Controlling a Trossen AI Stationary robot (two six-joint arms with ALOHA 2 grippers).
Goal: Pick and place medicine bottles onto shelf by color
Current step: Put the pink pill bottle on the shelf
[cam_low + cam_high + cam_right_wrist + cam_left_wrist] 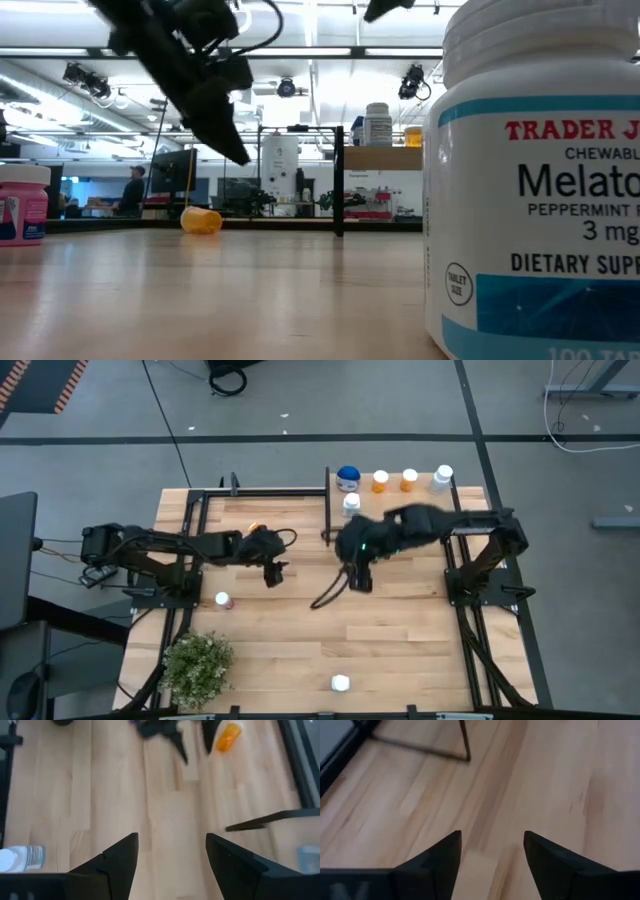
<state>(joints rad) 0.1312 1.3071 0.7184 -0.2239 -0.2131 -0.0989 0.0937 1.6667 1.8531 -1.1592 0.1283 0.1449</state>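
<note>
Both grippers hang open over the plank table, touching nothing. My left gripper (275, 572) (492, 855) hovers left of centre, near an orange bottle (255, 528) (201, 220) that lies on its side. My right gripper (360, 578) (172, 860) is above the table's middle. The shelf (400, 502) (385, 158) at the far right carries a blue bottle (348, 478), two orange bottles (380, 482) and white bottles (442, 478). A pinkish bottle (222, 600) (22, 205) stands at the left. A white bottle (340, 682) (540, 180) stands at the near edge.
A green potted plant (197, 665) stands at the near left corner. Black frame bars (327, 500) rise along the shelf's left side and run along the table's far edge. Bare planks lie between the two grippers and toward the near right.
</note>
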